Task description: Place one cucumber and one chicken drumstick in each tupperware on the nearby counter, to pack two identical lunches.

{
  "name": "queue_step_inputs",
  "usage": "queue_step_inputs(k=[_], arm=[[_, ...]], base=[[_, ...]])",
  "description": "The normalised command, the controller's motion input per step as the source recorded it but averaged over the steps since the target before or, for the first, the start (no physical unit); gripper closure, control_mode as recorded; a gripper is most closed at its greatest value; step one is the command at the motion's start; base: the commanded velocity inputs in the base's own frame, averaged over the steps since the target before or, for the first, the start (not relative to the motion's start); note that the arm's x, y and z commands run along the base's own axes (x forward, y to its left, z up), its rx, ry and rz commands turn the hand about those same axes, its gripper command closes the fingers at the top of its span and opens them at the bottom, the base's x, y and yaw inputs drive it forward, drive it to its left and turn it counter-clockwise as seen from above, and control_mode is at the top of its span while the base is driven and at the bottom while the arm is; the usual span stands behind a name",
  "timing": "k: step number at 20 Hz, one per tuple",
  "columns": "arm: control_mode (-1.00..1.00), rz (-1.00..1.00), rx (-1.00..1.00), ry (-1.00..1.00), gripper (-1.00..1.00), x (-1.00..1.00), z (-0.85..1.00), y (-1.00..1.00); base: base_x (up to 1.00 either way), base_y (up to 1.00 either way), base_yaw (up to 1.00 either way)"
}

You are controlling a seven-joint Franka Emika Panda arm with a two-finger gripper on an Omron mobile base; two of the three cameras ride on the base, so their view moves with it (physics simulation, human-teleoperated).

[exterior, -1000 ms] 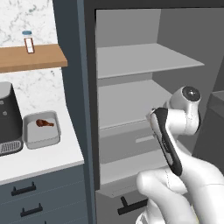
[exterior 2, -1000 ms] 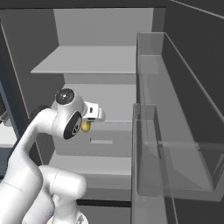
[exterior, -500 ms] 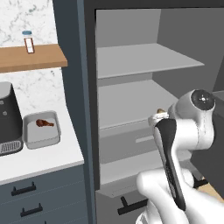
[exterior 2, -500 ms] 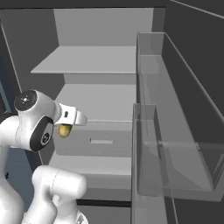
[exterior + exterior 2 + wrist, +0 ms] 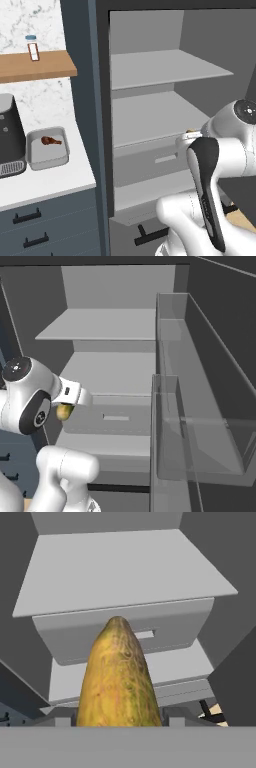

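Cucumber, yellow-green and tapered, was clamped between the fingers and pointed away from the hand toward the open refrigerator; in the hand view it rose from the bottom edge in front of a grey drawer with a slot handle. From the right base view, a small rounded part of the cucumber showed just below the white wrist, in front of the refrigerator's lower drawer. Two grey shelves stood above that drawer, and clear door bins hung on the open door to the right. On the white tabletop left of the refrigerator, one tupperware lay beside a dark coffee machine and held a chicken drumstick. A small bottle stood on the wooden wall shelf above.
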Motion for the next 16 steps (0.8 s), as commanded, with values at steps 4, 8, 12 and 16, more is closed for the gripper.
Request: queue_step_inputs(k=[4,8,12,16], arm=[[-1.00,0.00,0.00,0.00,1.00,0.00,0.00,0.00],[-1.00,0.00,0.00,0.00,1.00,-0.11,0.00,0.04],[1.00,0.00,0.00,-0.01,1.00,-0.13,0.00,0.05],[1.00,0.00,0.00,0.00,1.00,0.00,0.00,0.00]], base=[[0.00,0.00,0.00],[0.00,0.00,0.00],[-0.58,0.27,0.05],[-0.94,0.64,0.14]])
